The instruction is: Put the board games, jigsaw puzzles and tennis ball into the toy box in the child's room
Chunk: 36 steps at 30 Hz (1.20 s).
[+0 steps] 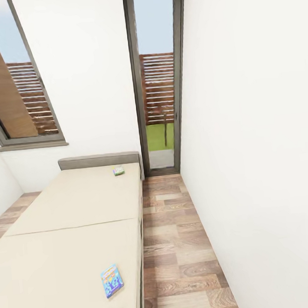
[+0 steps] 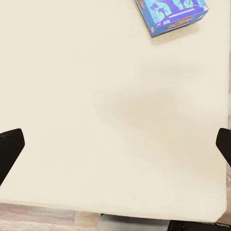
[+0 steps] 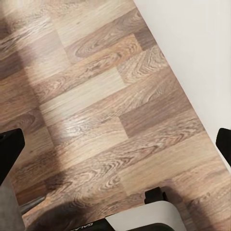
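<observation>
Two board games lie on the bed (image 1: 61, 212), a cream mattress split by a seam. The blue-yellow board game (image 1: 112, 280) rests near the mattress's right edge, close to me. A white-green board game (image 1: 118, 170) sits far off by the grey headboard. In the left wrist view my left gripper (image 2: 115, 142) is open above bare mattress (image 2: 96, 120), with the blue board game (image 2: 171, 14) some way beyond its fingers (image 2: 9, 149). My right gripper (image 3: 115, 142) is open over the wood-plank floor (image 3: 96, 106), nothing between its fingers (image 3: 9, 149).
A strip of plank floor (image 1: 179, 244) runs between the bed and the white wall (image 1: 255, 141) on the right. A tall glass door (image 1: 157, 79) stands at the far end and a window (image 1: 13, 77) at the left. The robot's base (image 3: 139, 219) shows below the right gripper.
</observation>
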Available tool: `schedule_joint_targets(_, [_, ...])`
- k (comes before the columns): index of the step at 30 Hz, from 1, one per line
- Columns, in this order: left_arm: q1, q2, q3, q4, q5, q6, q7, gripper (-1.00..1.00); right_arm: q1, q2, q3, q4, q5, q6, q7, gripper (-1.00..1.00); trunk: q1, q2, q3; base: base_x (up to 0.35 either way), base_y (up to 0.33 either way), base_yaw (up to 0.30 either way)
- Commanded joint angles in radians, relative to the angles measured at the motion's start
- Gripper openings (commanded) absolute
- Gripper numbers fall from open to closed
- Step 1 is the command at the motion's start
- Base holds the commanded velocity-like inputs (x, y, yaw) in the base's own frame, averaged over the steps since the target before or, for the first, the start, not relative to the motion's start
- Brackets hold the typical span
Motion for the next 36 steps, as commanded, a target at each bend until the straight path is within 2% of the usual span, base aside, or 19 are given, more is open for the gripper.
schedule_joint_targets(1, [-0.001,0.000,0.003,0.001,0.008,0.000,-0.008,1.00,-0.001,0.000,-0.003,-0.002,-0.008,0.006,0.006,1.00,0.001,-0.002,-0.002,0.017,0.000,0.000])
schedule_joint_targets(23, [-0.001,0.001,0.003,0.001,0.008,0.000,-0.010,1.00,-0.001,0.002,-0.001,-0.004,-0.008,0.006,0.006,1.00,0.001,-0.002,-0.002,0.002,0.000,0.000])
schedule_joint_targets(25, [-0.001,0.002,0.003,0.001,0.009,0.001,-0.013,1.00,-0.001,0.002,0.007,-0.004,-0.008,0.006,0.005,1.00,0.001,-0.002,-0.002,0.000,0.000,0.000])
schedule_joint_targets(29, [-0.002,0.012,0.011,-0.008,0.015,0.009,-0.022,1.00,-0.002,0.004,0.055,-0.003,-0.008,0.013,-0.003,1.00,0.001,-0.002,-0.002,0.000,0.000,0.000])
schedule_joint_targets(31, [-0.010,0.015,0.014,-0.031,0.017,0.038,-0.022,1.00,-0.005,0.014,0.083,0.000,-0.008,0.017,-0.023,1.00,0.001,-0.002,-0.002,0.000,0.000,0.000])
schedule_joint_targets(32, [-0.027,0.016,0.016,-0.061,0.018,0.090,-0.023,1.00,-0.010,0.027,0.100,0.002,-0.008,0.018,-0.050,1.00,0.001,-0.002,-0.002,0.000,0.000,0.000])
schedule_joint_targets(34, [-0.087,0.017,0.018,-0.131,0.019,0.280,-0.023,1.00,-0.027,0.063,0.134,0.007,-0.009,0.021,-0.128,1.00,0.001,-0.002,-0.002,0.000,0.000,0.000])
schedule_joint_targets(35, [-0.105,0.017,0.018,-0.148,0.019,0.334,-0.023,1.00,-0.034,0.072,0.143,0.009,-0.010,0.023,-0.150,1.00,0.001,-0.002,-0.002,0.000,0.000,0.000])
schedule_joint_targets(36, [-0.142,0.015,0.018,-0.178,0.018,0.437,-0.021,1.00,-0.051,0.086,0.158,0.016,-0.011,0.029,-0.193,1.00,0.001,-0.002,-0.002,0.000,0.000,0.000])
